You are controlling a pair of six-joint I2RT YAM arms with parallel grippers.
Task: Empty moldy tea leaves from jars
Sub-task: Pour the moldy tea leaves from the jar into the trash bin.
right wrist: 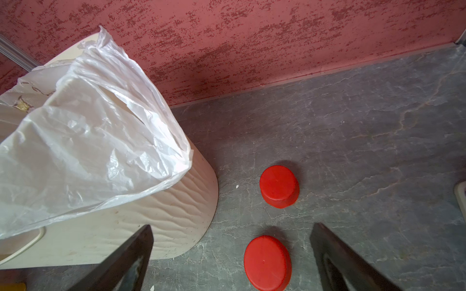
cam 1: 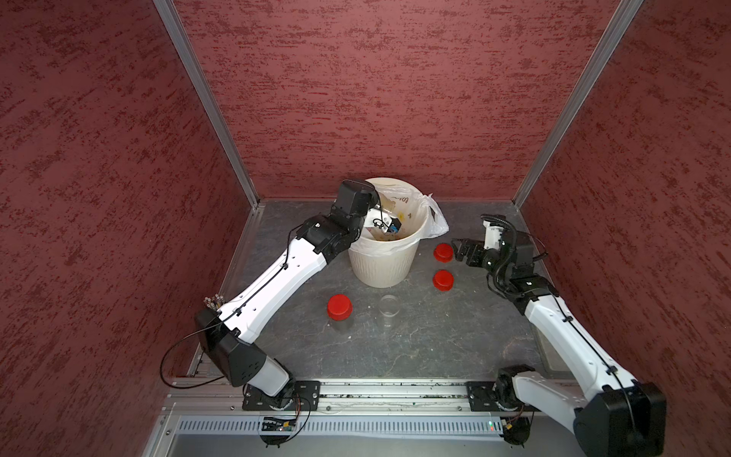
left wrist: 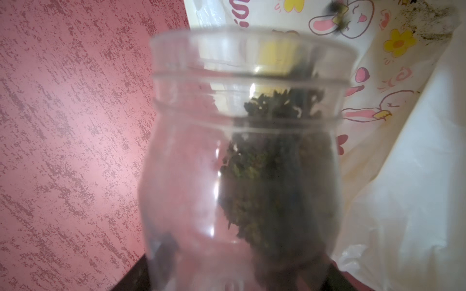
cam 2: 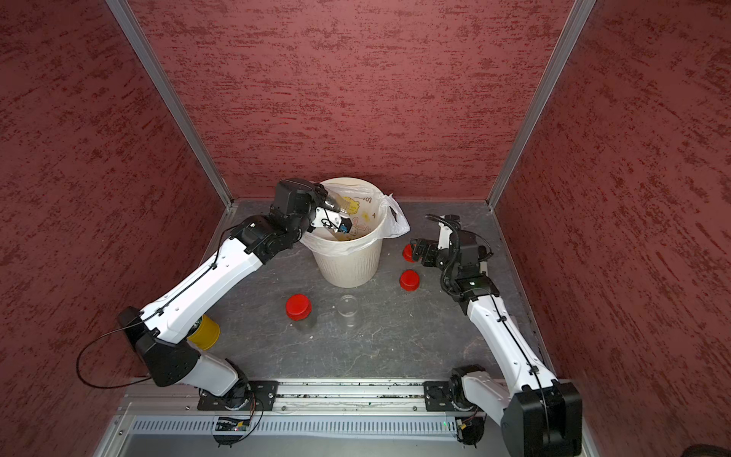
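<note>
My left gripper [cam 1: 384, 214] [left wrist: 234, 264] is shut on an uncapped clear jar [left wrist: 191, 151] [cam 2: 339, 203], held tilted over the cream bin [cam 1: 383, 264] [cam 2: 348, 265]. Dark olive moldy tea leaves [left wrist: 274, 176] lie against one side of that jar, reaching toward its mouth. A red-capped jar [cam 1: 339, 308] [cam 2: 298, 307] stands upright on the table in front of the bin. Beside it stands an open, empty-looking jar [cam 1: 388, 306] [cam 2: 348, 306]. My right gripper [cam 1: 459, 248] [right wrist: 232, 226] is open and well above the table, next to two loose red caps [right wrist: 278, 186] [right wrist: 267, 262].
The bin's white bag [right wrist: 83, 141] hangs over its rim toward the right arm. A yellow cup [cam 2: 205, 333] of pencils sits under the left arm's elbow. Red walls close in the grey table [cam 1: 415, 348] on three sides, and a metal rail [cam 1: 391, 389] runs along its front.
</note>
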